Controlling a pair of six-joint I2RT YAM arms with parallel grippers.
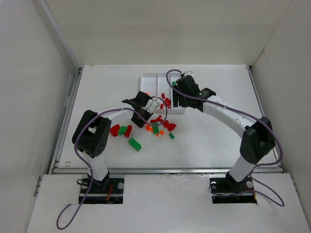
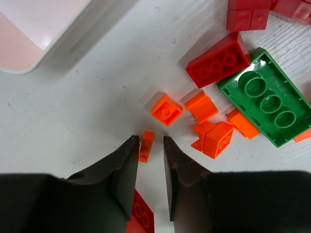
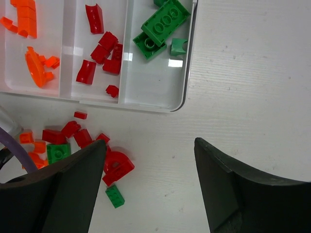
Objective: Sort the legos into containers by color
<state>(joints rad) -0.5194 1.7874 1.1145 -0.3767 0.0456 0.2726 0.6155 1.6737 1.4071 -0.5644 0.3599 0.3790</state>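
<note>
Left wrist cam: red brick half hidden btwn fingers; tray cropped top-left. Overhead: right arm masks tray edge.

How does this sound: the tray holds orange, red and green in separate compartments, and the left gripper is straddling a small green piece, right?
Not quite. The left wrist view shows the left gripper straddling a small orange piece, not a green one. The tray does hold orange, red and green in separate compartments.

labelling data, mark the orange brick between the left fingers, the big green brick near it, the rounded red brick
orange brick (image 2: pixel 146 145), left wrist view, centre
big green brick (image 2: pixel 270 103), left wrist view, middle tube
rounded red brick (image 3: pixel 116 165), right wrist view, centre
</note>
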